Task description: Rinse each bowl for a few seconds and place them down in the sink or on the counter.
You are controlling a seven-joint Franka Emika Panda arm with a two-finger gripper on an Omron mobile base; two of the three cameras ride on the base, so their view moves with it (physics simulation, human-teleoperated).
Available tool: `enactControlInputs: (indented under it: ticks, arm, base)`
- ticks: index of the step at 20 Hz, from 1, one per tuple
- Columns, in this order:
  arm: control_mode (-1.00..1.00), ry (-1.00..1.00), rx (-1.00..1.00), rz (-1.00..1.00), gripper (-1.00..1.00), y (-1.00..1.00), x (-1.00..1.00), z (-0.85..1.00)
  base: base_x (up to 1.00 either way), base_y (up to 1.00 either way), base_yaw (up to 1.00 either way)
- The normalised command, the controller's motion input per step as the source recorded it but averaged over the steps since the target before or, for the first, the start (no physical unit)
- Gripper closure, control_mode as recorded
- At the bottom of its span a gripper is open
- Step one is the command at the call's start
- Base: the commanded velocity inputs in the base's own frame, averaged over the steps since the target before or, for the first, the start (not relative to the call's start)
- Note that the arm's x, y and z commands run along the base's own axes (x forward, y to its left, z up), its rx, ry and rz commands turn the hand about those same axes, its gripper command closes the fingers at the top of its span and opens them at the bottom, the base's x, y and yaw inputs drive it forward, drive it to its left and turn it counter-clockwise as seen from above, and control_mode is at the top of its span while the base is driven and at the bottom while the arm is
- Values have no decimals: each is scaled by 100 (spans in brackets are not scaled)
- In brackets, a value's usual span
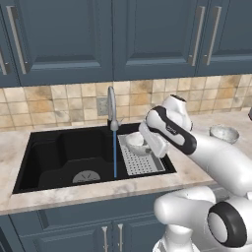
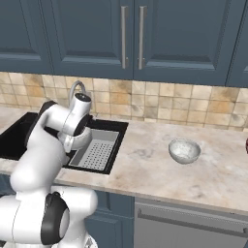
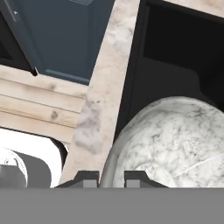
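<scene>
I have the gripper (image 3: 111,178) clenched on one bowl's (image 1: 135,141) rim mid-frame over the sink (image 1: 59,152) (water running); the other bowl (image 2: 184,150) sits right of centre.

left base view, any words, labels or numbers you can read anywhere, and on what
No text can be read.
Arm: a small dark mark on its white link, too small and blurred to read.
Cabinets, tiled wall, faucet, sink, counter and bowls: no lettering visible.
</scene>
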Motion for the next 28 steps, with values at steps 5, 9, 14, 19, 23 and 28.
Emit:
enactControlInputs:
  ticks: [5, 9, 14, 19, 23, 28]
  arm:
    - [-100, 0, 2, 0, 100, 8, 19, -14]
    - [-100, 0, 2, 0, 100, 3, 21, -15]
    - [-100, 0, 2, 0, 100, 6, 22, -14]
    - [-100, 0, 1, 1, 100, 11, 17, -10]
    - [-100, 0, 1, 1, 100, 13, 15, -9]
    - [-100, 0, 1, 1, 100, 9, 18, -10]
  base:
    - [0, 0, 0]
    - [0, 0, 0]
    - [0, 0, 0]
    - [0, 0, 0]
    - [0, 0, 0]
    - [0, 0, 0]
